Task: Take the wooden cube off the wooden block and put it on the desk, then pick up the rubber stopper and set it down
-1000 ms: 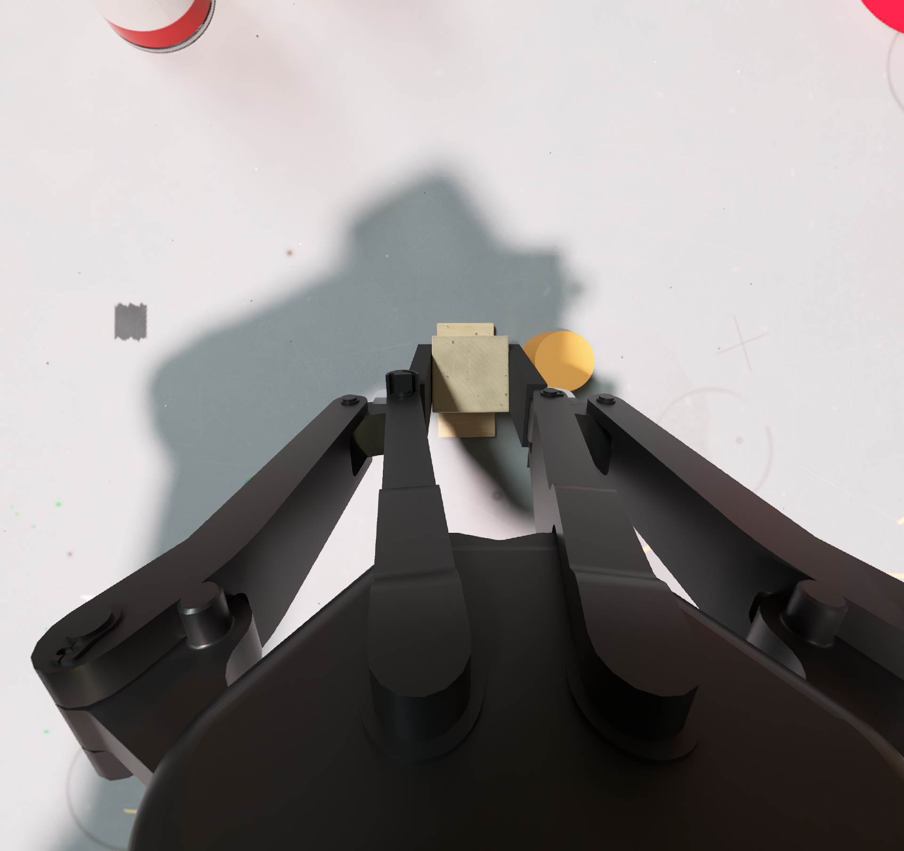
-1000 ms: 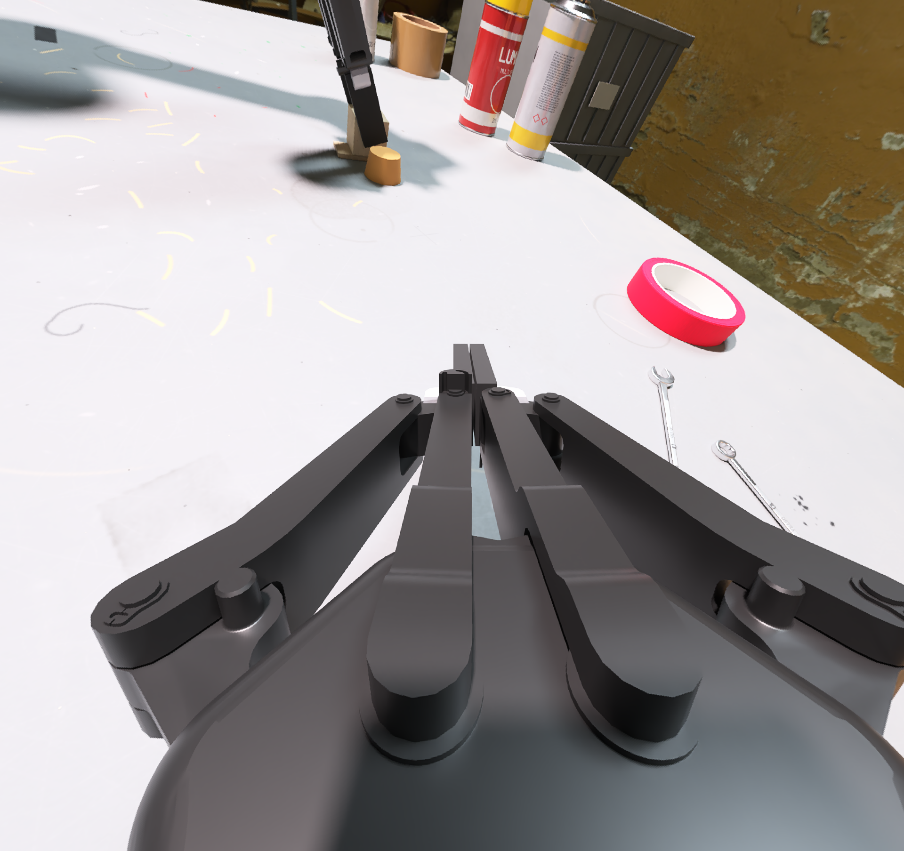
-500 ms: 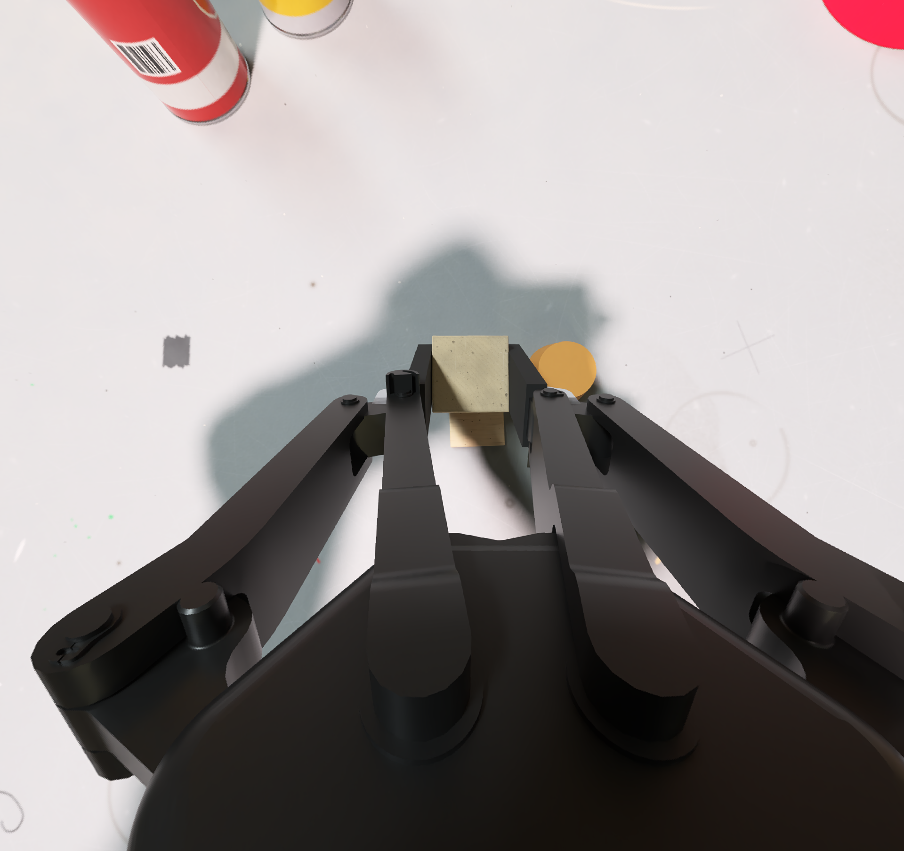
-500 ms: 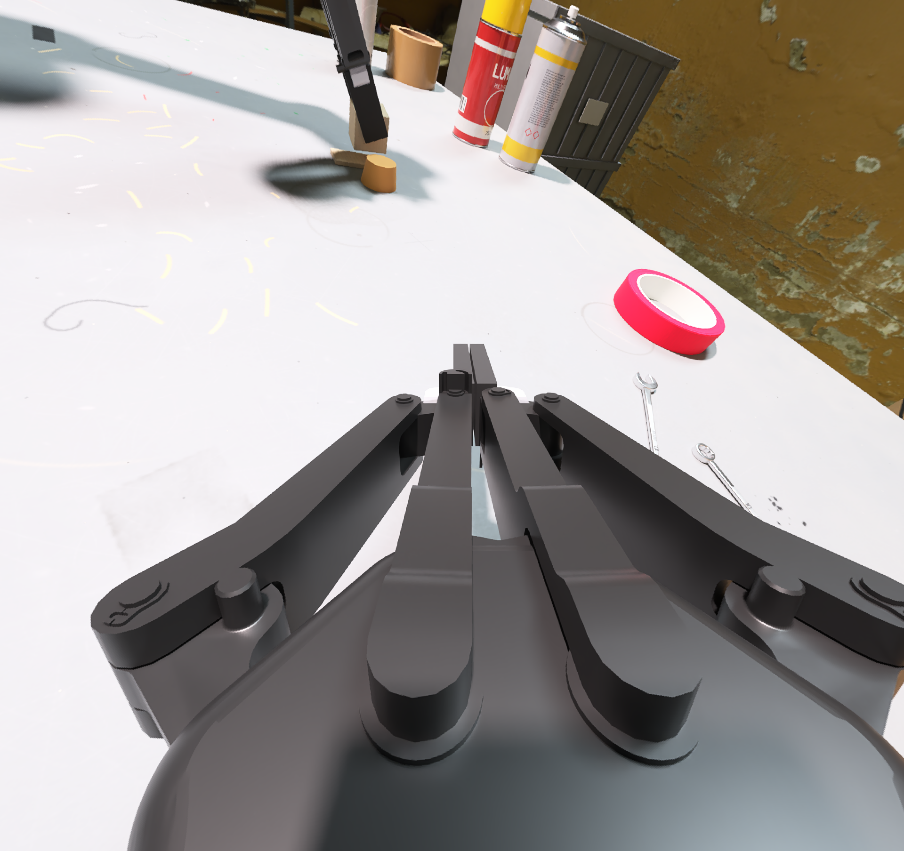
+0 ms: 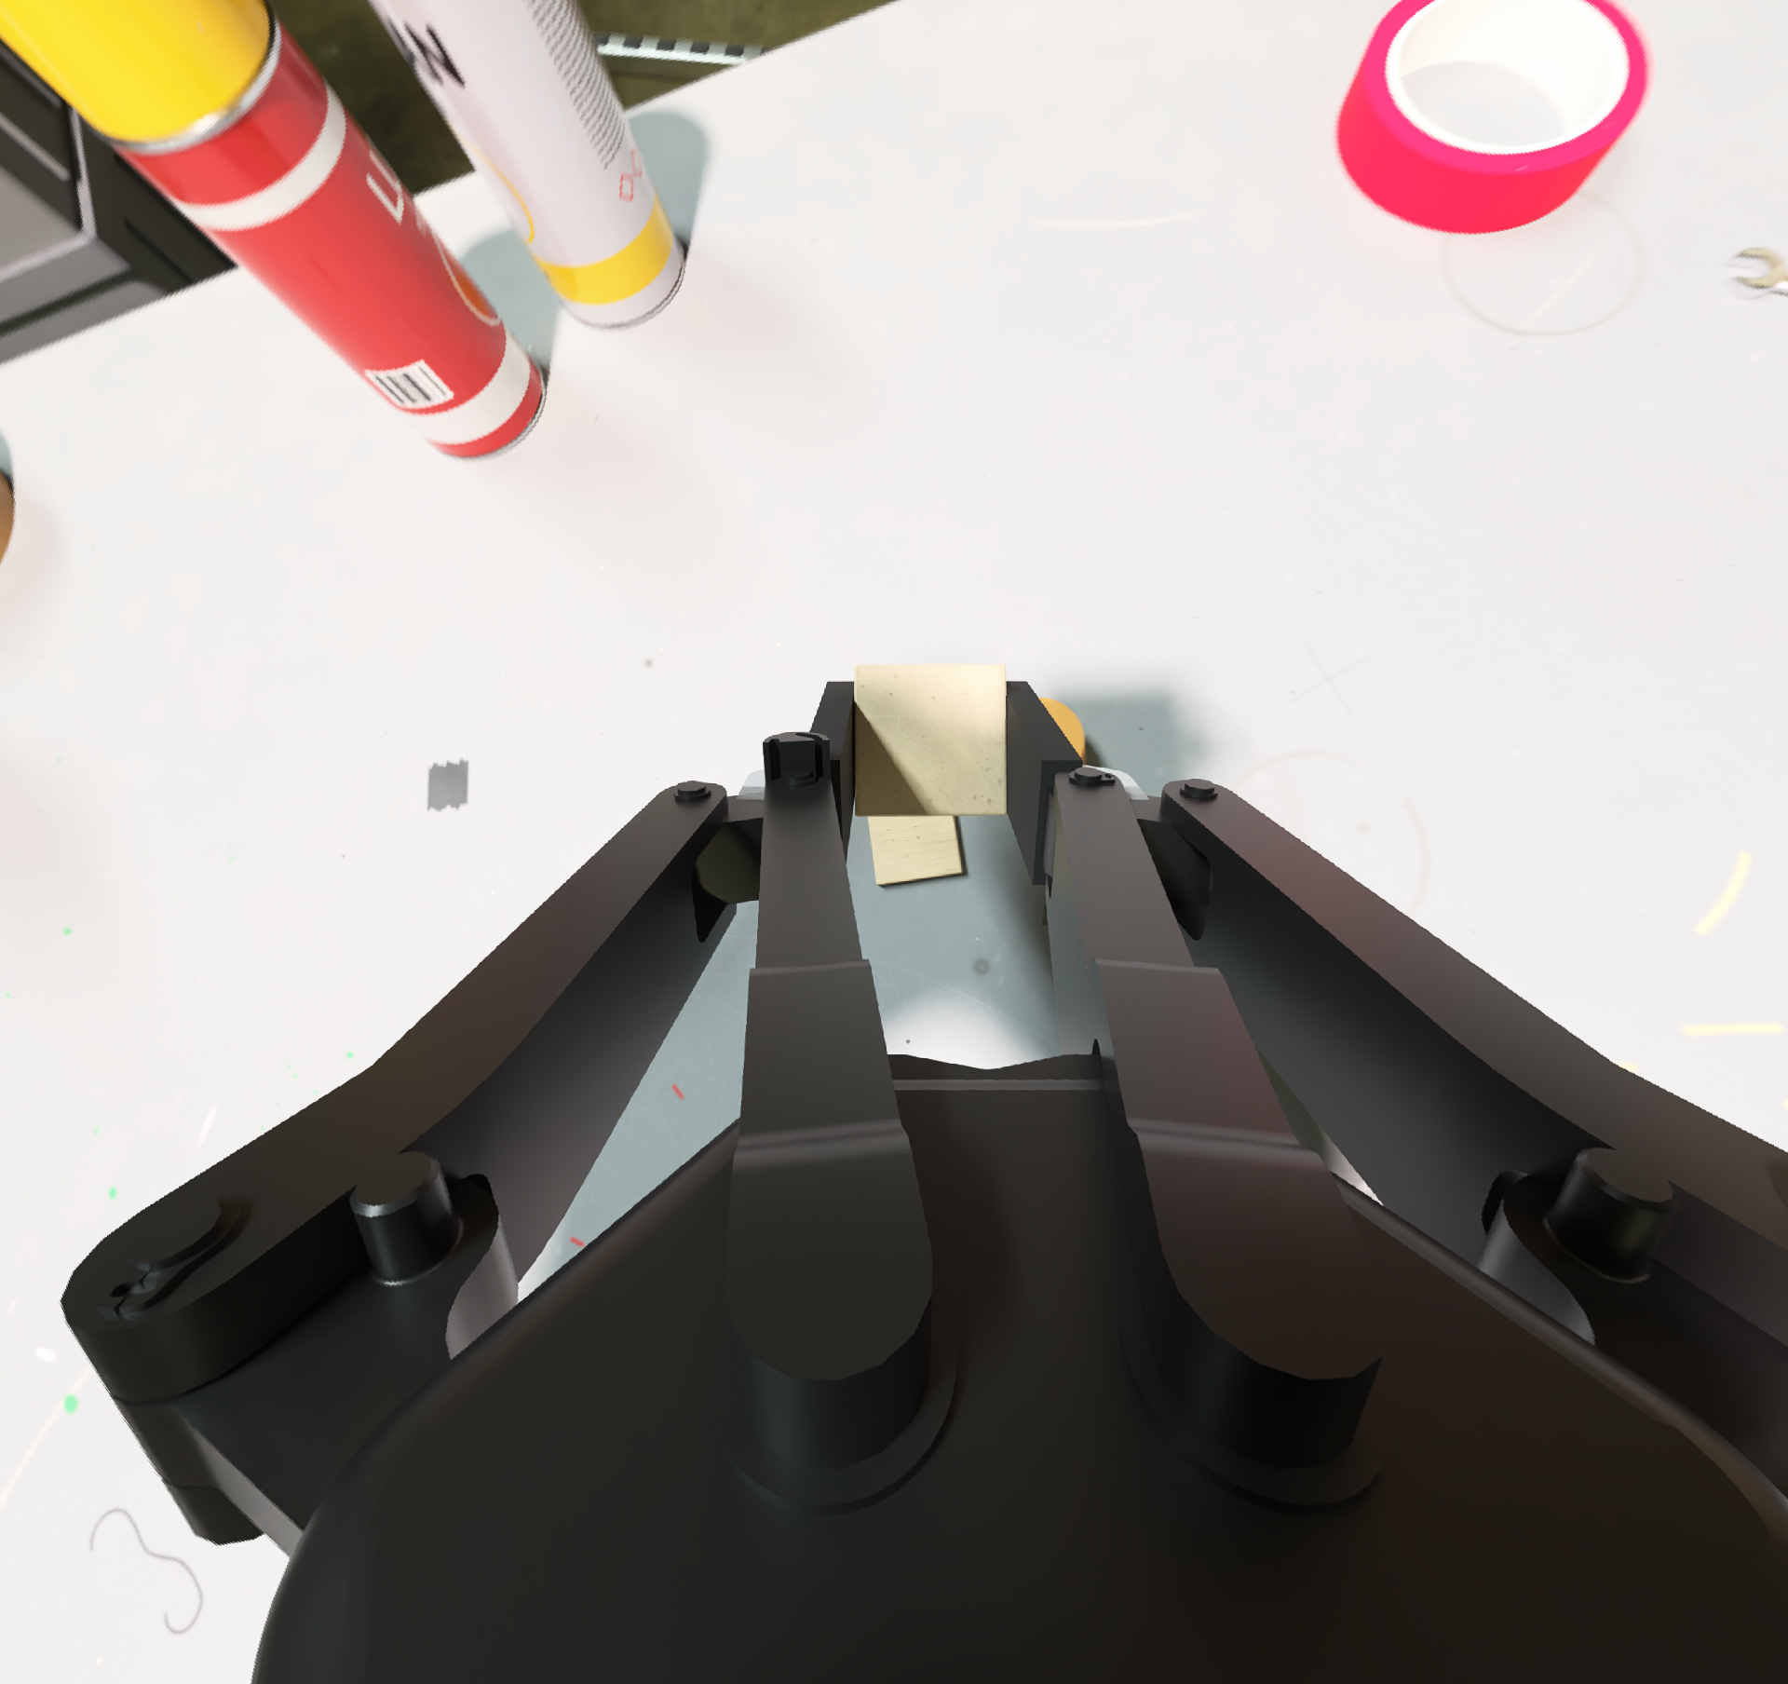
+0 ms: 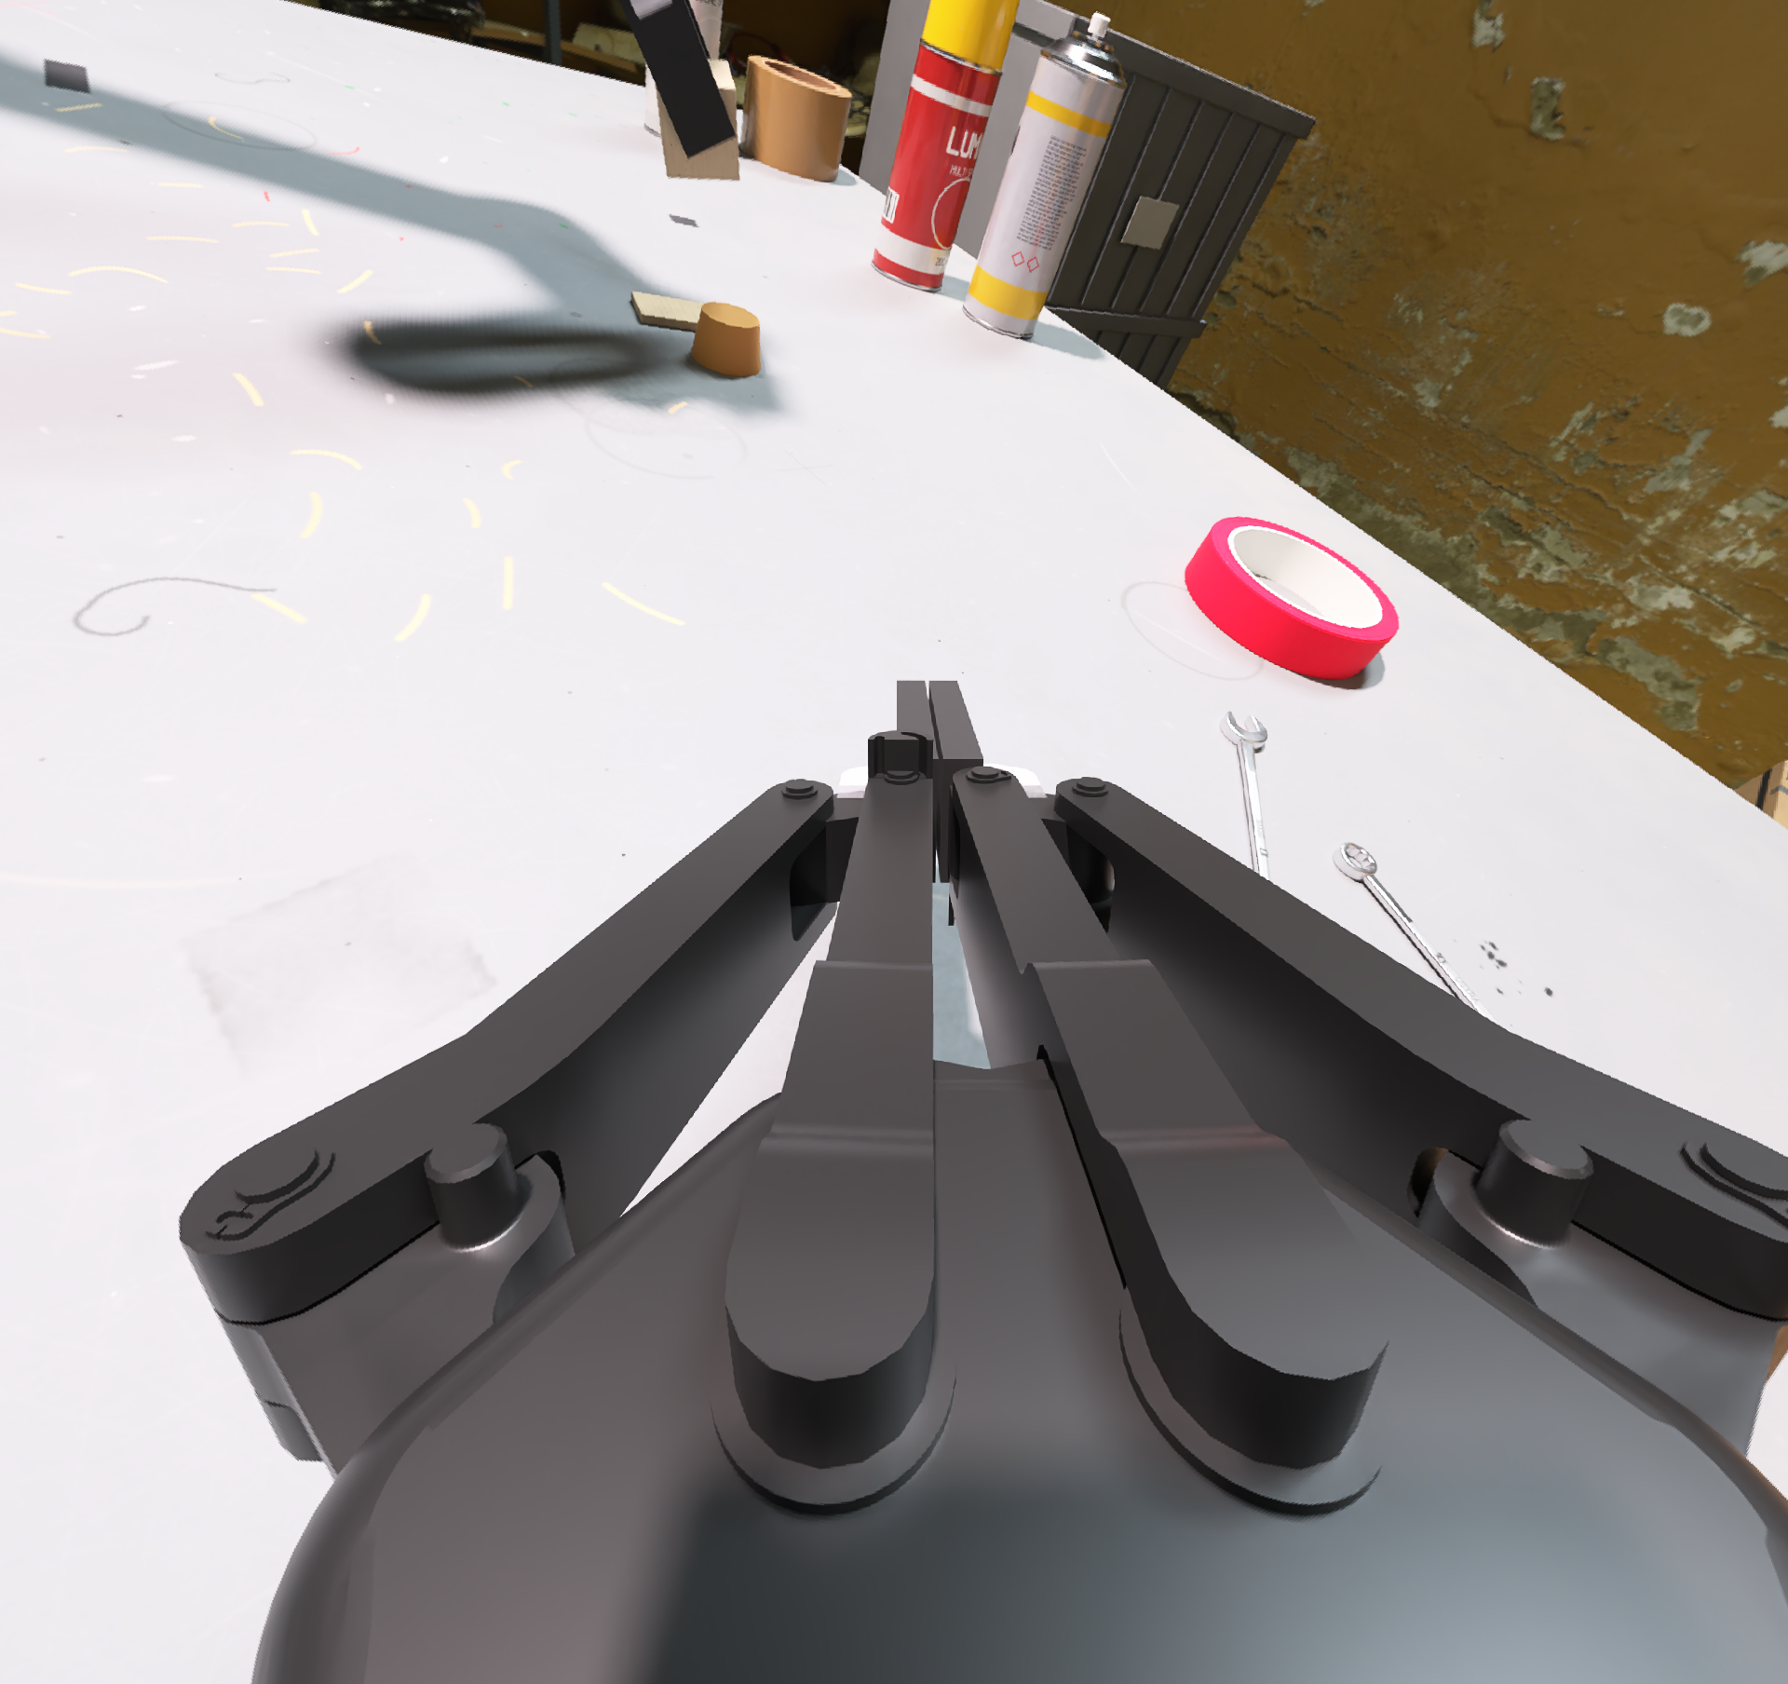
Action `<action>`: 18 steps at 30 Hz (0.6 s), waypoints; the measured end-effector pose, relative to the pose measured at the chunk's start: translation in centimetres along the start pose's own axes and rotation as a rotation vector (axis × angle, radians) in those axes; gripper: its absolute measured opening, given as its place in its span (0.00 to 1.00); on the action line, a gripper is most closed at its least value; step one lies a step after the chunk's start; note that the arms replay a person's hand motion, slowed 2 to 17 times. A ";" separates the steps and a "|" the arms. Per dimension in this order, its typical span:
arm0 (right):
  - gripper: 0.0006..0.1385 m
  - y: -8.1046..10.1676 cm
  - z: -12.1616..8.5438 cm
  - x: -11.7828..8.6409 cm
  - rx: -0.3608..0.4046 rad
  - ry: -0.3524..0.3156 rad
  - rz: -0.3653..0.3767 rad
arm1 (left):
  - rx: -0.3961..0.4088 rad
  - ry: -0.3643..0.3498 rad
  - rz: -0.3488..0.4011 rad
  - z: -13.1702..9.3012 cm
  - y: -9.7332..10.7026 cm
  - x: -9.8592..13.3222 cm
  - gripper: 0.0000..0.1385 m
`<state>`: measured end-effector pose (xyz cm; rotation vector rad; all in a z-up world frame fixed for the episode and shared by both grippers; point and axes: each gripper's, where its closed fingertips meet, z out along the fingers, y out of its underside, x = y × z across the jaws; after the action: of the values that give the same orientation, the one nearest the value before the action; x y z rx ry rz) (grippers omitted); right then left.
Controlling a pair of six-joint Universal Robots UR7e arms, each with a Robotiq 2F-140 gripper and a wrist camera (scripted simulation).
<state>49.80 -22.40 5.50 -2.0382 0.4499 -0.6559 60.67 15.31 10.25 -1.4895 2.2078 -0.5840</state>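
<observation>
My left gripper [image 5: 929, 718] is shut on the pale wooden cube [image 5: 931, 740] and holds it high above the white desk [image 5: 1064, 496]. In the right wrist view the cube [image 6: 711, 149] hangs in the left gripper [image 6: 699, 128] far off. The flat wooden block [image 5: 914, 849] lies on the desk below; it also shows in the right wrist view [image 6: 663, 309]. The orange rubber stopper [image 6: 728, 339] stands beside the block; in the left wrist view the stopper [image 5: 1064, 725] is mostly hidden behind a finger. My right gripper [image 6: 929, 704] is shut and empty, low over the desk.
A red spray can [image 5: 319, 234] and a white and yellow one [image 5: 542, 99] stand at the back left. A pink tape roll [image 5: 1495, 99] lies at the right. Two small wrenches [image 6: 1248, 776] lie by the right gripper. A brown cup [image 6: 795, 116] stands far back.
My left gripper has lifted the cube well clear of the block and tilted. The block and stopper stay on the desk. The right gripper has barely moved.
</observation>
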 end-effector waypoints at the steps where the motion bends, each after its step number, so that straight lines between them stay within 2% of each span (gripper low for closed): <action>1: 0.00 0.1 -0.1 0.1 0.002 0.002 0.001 | 0.013 0.007 0.013 -0.6 -0.2 0.3 0.28; 7: 0.00 0.7 -1.1 0.9 0.007 0.019 0.011 | 0.085 0.029 0.124 -4.3 -1.0 2.3 0.28; 13: 0.00 1.5 -2.0 1.6 0.000 0.033 0.033 | 0.170 0.115 0.233 -7.3 -1.7 6.0 0.28; 18: 0.00 2.1 -2.7 1.9 -0.002 0.037 0.040 | 0.213 0.187 0.311 -8.8 -1.8 9.2 0.28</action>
<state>49.56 -26.31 5.43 -2.0162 0.5122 -0.6699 54.03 7.12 17.58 -0.9958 2.3673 -0.8495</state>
